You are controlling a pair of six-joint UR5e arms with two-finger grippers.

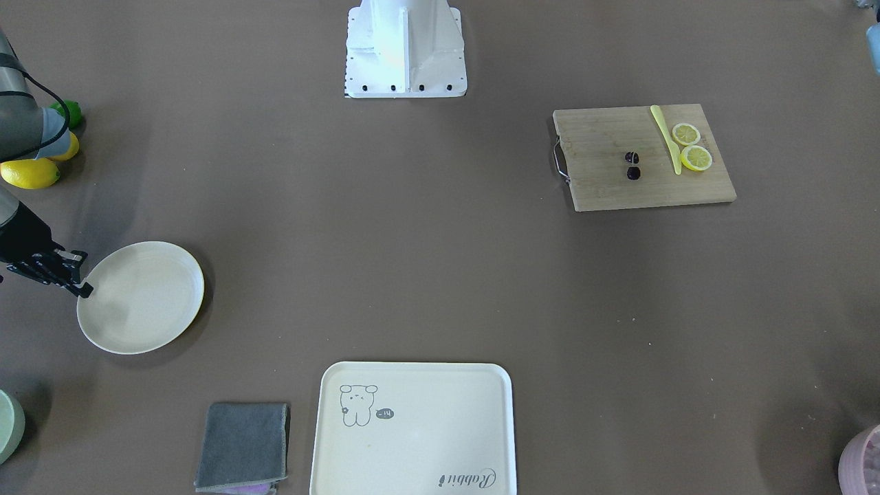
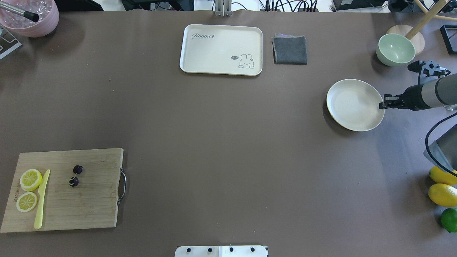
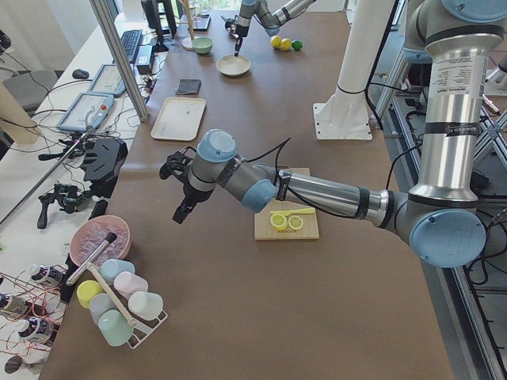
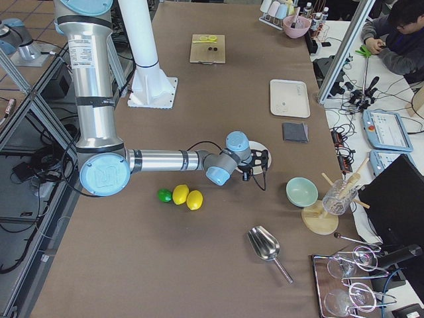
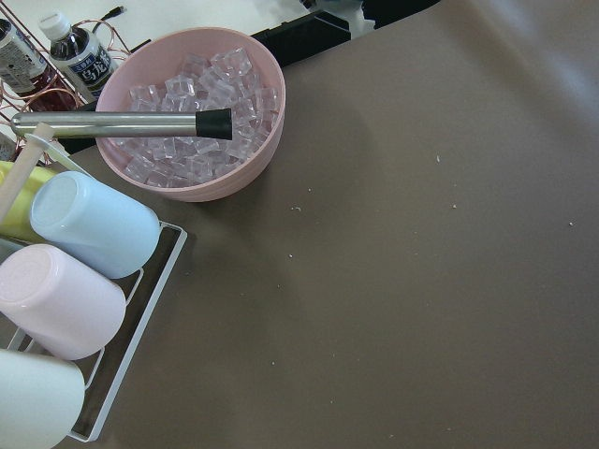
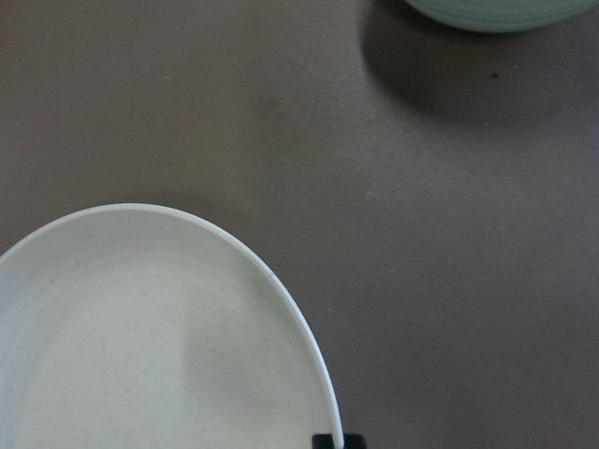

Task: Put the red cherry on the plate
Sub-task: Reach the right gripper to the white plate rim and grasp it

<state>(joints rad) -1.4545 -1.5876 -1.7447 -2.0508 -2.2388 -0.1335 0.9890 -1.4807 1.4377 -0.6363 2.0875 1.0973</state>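
The red cherry (image 2: 75, 175) is a dark joined pair lying on a wooden cutting board (image 2: 89, 200) at the near left, and it also shows in the front view (image 1: 632, 166). Nothing touches it. The round cream plate (image 2: 353, 107) sits far off at the right. My right gripper (image 2: 382, 105) is at the plate's right rim. In the right wrist view its black fingertips (image 6: 326, 441) sit tight on either side of that rim (image 6: 309, 346). My left gripper (image 3: 180, 215) hangs above the table near the pink ice bowl. I cannot tell whether it is open or shut.
Two lemon slices (image 2: 30, 178) and a yellow knife (image 2: 41, 200) share the board. A cream rabbit tray (image 2: 221, 43) and grey cloth (image 2: 290, 50) lie at the far edge. A green bowl (image 2: 395, 49), lemons (image 2: 442, 194) and a lime (image 2: 449, 219) flank the right arm. Pink ice bowl (image 5: 192, 112) at far left.
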